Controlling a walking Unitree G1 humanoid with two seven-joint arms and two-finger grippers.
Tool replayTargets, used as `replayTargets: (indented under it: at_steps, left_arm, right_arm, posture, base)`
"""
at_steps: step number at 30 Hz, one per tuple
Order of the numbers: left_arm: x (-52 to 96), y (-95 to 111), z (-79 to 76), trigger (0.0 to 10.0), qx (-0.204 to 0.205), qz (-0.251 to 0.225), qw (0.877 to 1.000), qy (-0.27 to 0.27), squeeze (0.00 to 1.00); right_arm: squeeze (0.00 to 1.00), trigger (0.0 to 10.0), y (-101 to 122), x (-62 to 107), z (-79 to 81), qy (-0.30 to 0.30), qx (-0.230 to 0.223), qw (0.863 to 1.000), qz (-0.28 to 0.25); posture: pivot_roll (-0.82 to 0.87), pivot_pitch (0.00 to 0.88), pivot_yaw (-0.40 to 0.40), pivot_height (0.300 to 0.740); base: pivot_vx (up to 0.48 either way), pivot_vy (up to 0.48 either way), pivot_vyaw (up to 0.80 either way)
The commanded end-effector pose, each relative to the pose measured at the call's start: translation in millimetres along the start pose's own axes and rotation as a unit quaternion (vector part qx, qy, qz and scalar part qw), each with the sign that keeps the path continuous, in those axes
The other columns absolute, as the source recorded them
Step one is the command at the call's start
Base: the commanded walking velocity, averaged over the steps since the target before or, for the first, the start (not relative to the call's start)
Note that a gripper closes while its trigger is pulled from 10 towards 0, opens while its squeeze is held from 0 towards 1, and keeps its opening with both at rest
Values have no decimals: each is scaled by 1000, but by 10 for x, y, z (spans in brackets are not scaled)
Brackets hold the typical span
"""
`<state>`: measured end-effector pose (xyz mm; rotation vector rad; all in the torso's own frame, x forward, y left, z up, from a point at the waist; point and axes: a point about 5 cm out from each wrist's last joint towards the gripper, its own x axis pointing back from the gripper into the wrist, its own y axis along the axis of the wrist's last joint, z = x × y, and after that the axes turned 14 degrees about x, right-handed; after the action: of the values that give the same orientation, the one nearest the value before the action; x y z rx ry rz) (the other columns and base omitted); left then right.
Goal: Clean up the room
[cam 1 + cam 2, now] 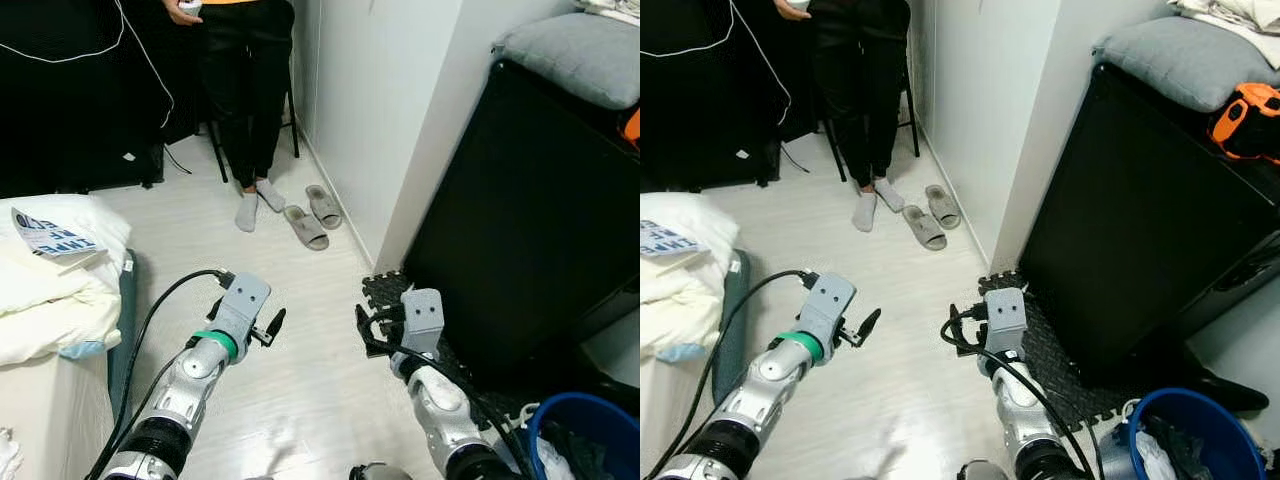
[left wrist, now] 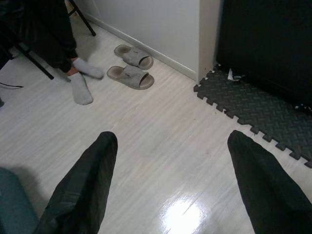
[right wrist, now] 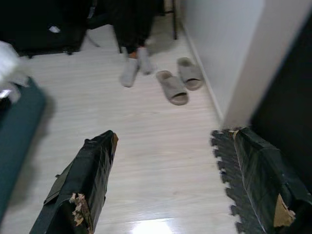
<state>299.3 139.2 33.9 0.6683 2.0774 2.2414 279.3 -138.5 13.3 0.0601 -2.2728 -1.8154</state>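
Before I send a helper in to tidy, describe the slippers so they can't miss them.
Follow the white wall down to the pale floor near the person's grey-socked feet. A pair of grey open-toe slide slippers lies there side by side. They are the only footwear not being worn.

Counted on the pale floor (image 1: 300, 380): two grey slippers (image 1: 315, 215) beside the wall, one person (image 1: 245, 90) in dark trousers with two grey-socked feet (image 1: 256, 203), and one black foam mat (image 1: 1060, 350) at the foot of one black cabinet (image 1: 1140, 210). Also noted: one blue bucket (image 1: 1185, 435), one grey cushion (image 1: 575, 55), one orange item (image 1: 1245, 120), one bed with pale bedding (image 1: 50, 290). Two grippers, the left gripper (image 2: 173, 183) and the right gripper (image 3: 178, 185), each with two black fingers spread apart.
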Motion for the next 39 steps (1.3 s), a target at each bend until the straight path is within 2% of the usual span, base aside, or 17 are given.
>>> replayTargets:
  at_steps: [1, 27, 33, 39]
  left_arm:
    - [6, -34, 1, 10000, 1, 4, 1000, 1, 0]
    - [-33, -41, -174, 10000, 13, -4, 1000, -8, 0]
    - [-44, -63, -272, 10000, 18, -4, 1000, -16, 0]
    - [-36, -77, -282, 10000, 20, -3, 1000, -17, 0]
  right_arm:
    - [0, 10000, -21, 12, 4, -1, -6, 1000, 3]
    - [0, 10000, -96, 112, -81, -3, -1, 1000, 5]
    - [0, 10000, -132, 148, -165, -12, -8, 1000, 11]
    - [0, 10000, -146, 161, -187, -15, -9, 1000, 14]
  posture:
    - [34, 0, 41, 724]
    - [4, 18, 7, 724]
    - [-2, 28, -8, 724]
    - [2, 36, -10, 724]
  base:
    - [0, 0, 0]
    - [409, 0, 0]
    - [431, 0, 0]
    - [431, 0, 0]
